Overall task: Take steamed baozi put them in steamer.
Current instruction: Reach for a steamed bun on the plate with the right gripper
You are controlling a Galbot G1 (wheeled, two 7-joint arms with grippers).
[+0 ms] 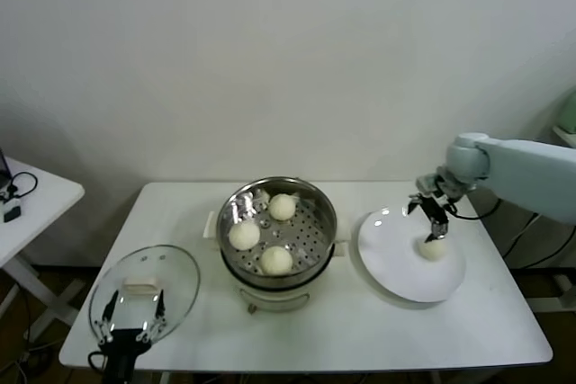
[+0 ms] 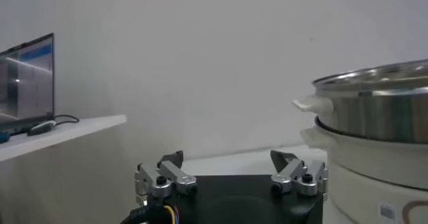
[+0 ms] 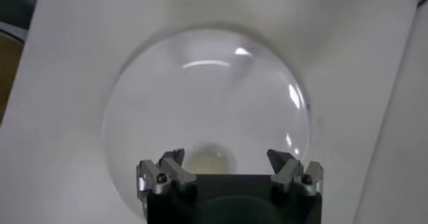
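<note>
My views are evenly, softly lit; glare streaks the white plate (image 3: 207,105), faint shadows lie under the steamer (image 1: 277,231), and edges are slightly soft.

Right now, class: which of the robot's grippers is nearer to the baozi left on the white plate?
The right gripper. It hangs open just above the baozi on the plate. The left gripper sits far across the table, by the glass lid.
</note>
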